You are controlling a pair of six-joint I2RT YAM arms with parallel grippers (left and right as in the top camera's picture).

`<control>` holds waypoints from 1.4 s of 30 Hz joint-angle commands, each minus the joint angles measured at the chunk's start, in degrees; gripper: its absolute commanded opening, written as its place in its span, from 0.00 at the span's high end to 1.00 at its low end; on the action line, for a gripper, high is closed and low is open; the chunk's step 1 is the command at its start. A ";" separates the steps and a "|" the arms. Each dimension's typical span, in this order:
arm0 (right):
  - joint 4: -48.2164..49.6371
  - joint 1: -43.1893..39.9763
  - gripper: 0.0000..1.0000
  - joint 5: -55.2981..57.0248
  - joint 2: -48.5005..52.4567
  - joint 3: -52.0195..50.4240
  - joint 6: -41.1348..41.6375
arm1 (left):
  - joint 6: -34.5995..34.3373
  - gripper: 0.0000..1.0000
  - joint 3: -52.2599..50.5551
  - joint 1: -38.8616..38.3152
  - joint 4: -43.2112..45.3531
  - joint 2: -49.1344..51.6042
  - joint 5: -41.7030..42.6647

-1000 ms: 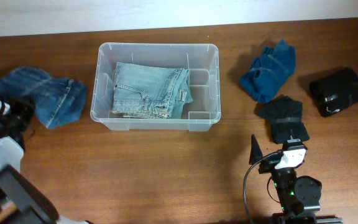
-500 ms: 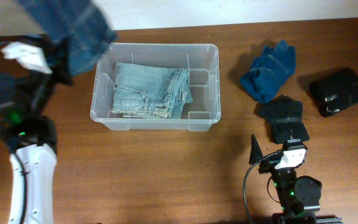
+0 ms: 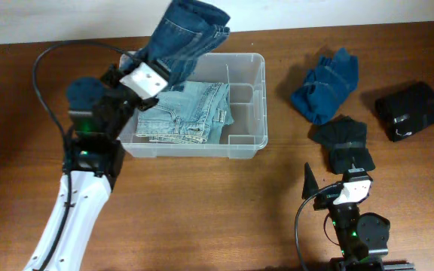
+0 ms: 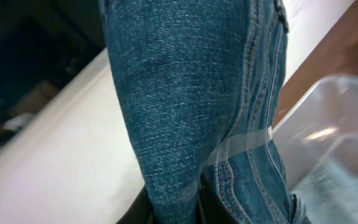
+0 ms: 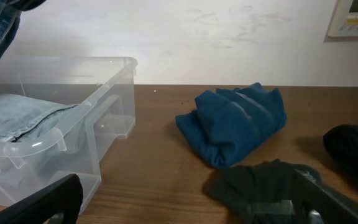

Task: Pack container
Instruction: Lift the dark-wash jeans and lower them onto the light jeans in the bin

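Observation:
The clear plastic container [image 3: 249, 113] stands on the table with light blue folded jeans [image 3: 183, 111] inside; it also shows in the right wrist view [image 5: 67, 140]. My left gripper [image 3: 151, 75] is shut on dark blue jeans [image 3: 183, 34] and holds them up above the container's left rim. In the left wrist view the dark jeans [image 4: 191, 106] fill the frame between the fingers [image 4: 176, 208]. My right gripper [image 5: 185, 202] is open and empty, low over the table near a black garment [image 5: 260, 186].
To the right of the container lie a blue folded garment [image 3: 325, 84], a black garment [image 3: 343, 143] and another black bundle [image 3: 411, 110] at the far right. The blue garment also shows in the right wrist view [image 5: 235, 121].
My left arm has lifted the dark blue jeans from the table's left side and swung them right, to above the container's left rim. The right arm has not moved.

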 commanded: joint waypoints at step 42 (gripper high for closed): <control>0.02 -0.42 0.02 0.31 -0.28 -0.50 -0.20 | 41.75 0.01 3.32 -10.58 -9.51 4.94 -17.86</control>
